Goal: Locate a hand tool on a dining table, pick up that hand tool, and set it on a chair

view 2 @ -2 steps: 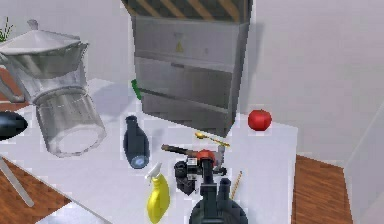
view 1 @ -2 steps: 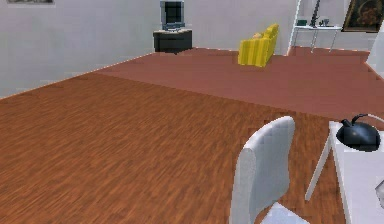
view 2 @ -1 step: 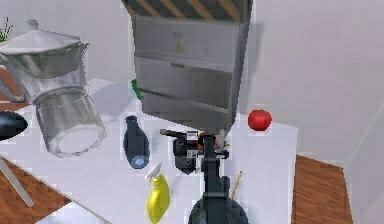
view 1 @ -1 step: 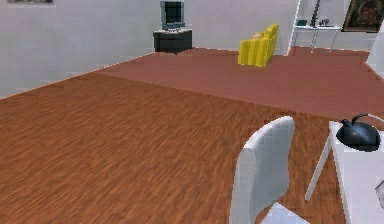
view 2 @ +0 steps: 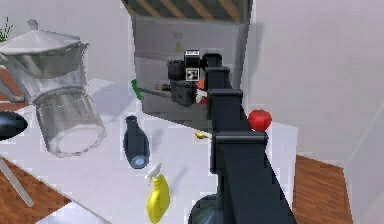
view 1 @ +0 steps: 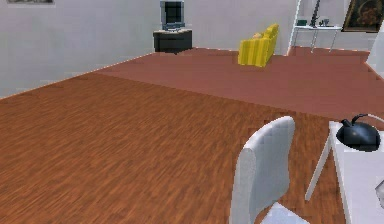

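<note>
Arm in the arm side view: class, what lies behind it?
A grey box with a slatted wooden top stands behind the pincer. A red round thing peeks out beside the arm. The arm covers the box's lower right and the tabletop beneath.

The arm (view 2: 240,150) is a dark, near-black square bar built of nested box sections, broadest at the arm side view's bottom edge and stepping down to a slimmer section toward its far end, with flat matte faces and hard corners. At that far end sit two small white squares (view 2: 178,70) with black marks, one slightly higher than the other. Just below them is the gripper (view 2: 178,93), a blocky dark body whose thin fingers are too small to make out.
</note>
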